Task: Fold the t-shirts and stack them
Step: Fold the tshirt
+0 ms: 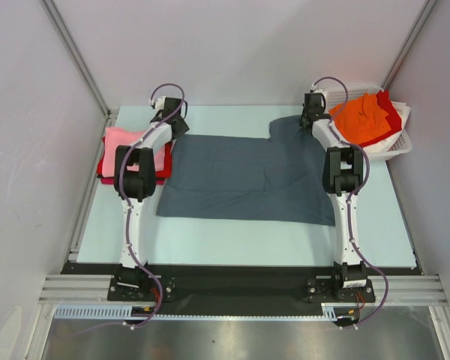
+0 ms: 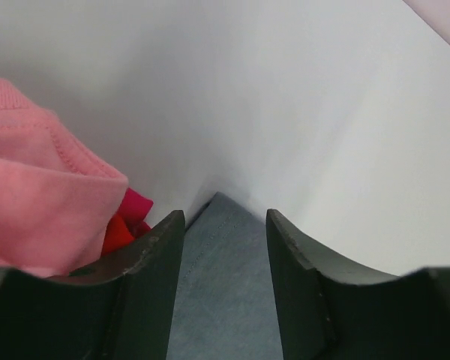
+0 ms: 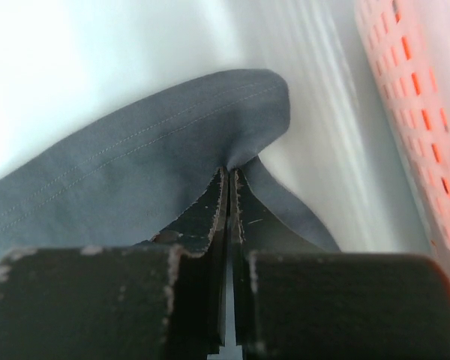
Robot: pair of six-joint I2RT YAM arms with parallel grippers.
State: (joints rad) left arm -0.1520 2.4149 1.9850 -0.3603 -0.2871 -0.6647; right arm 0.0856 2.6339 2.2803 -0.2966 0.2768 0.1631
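The pink t-shirt point(image 1: 135, 142) tops a pile at the left, just beside the left gripper point(image 2: 225, 221), whose fingers point(image 2: 146, 277) are apart over a corner of the blue-grey t-shirt point(image 1: 240, 176) lying flat in the middle. The right gripper point(image 3: 230, 174) pinches its far edge tight. If only that side lifts, the shirt may drag crooked, or the left fingers may grab pink cloth too
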